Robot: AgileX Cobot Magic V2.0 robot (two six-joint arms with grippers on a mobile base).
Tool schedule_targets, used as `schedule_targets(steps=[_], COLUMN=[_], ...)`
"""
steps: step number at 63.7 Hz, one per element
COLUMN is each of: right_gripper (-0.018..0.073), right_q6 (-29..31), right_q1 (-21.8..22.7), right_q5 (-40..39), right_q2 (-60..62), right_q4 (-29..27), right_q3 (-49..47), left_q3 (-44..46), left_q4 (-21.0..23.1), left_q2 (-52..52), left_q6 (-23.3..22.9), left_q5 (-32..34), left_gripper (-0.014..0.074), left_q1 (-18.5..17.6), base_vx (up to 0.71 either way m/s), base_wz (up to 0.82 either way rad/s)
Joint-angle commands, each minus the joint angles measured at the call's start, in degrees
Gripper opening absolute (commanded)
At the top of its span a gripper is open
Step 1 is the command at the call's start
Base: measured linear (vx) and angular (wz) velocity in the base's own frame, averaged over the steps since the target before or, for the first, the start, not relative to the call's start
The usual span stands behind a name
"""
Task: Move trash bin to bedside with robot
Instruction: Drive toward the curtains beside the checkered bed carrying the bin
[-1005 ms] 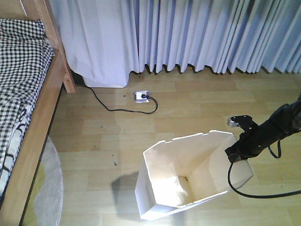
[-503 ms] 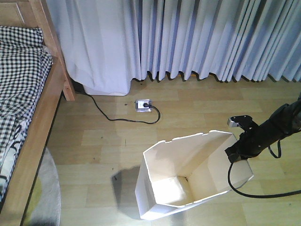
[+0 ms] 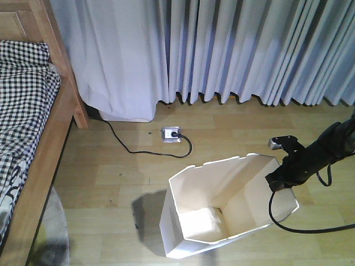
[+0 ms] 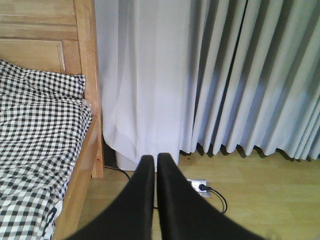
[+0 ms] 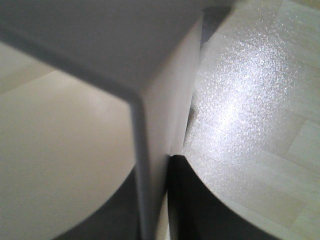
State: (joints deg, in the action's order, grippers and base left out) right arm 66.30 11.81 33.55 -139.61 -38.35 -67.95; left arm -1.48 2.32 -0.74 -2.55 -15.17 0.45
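The white trash bin (image 3: 222,208) with its angular rim hangs low in the front view, cream inside and empty. My right gripper (image 3: 275,181) on the slim black arm is shut on the bin's right rim; in the right wrist view the thin wall (image 5: 150,165) runs between its jaws, one finger (image 5: 200,205) outside. The bedside, a light wooden frame (image 3: 47,144) with black-and-white checked bedding (image 3: 22,105), lies along the left edge. My left gripper (image 4: 155,159) is shut on nothing, pointing at the bed's post (image 4: 90,95) and the curtain.
Pale blue curtains (image 3: 233,50) cover the back wall. A floor socket (image 3: 171,133) with a black cable (image 3: 125,145) lies on the wooden floor between bed and bin. A grey round rug (image 3: 52,238) peeks out by the bed frame.
The floor, socket and curtains have slid down and toward the camera, and the bed has shifted left. The bin and right gripper keep their place in the view.
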Motion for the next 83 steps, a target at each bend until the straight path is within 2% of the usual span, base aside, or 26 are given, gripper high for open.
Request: schedule_targets(steps=[1, 83], right_gripper=[-0.0006, -0.0006], right_q6=[0.05, 0.05], right_q1=[0.14, 0.14], right_q5=[7.83, 7.83], right_q2=[4.61, 4.61], right_q4=[-3.78, -3.78], right_q3=[-0.83, -0.83], left_q3=[-0.67, -0.67], left_q4=[0.23, 0.23], left_q2=[-0.82, -0.82], left_q6=[-0.35, -0.35], left_q5=[3.97, 3.97], left_gripper=[-0.0006, -0.0006], left_q1=[0.07, 0.07], base_vx=[0.14, 0.15], base_wz=[0.05, 0.04])
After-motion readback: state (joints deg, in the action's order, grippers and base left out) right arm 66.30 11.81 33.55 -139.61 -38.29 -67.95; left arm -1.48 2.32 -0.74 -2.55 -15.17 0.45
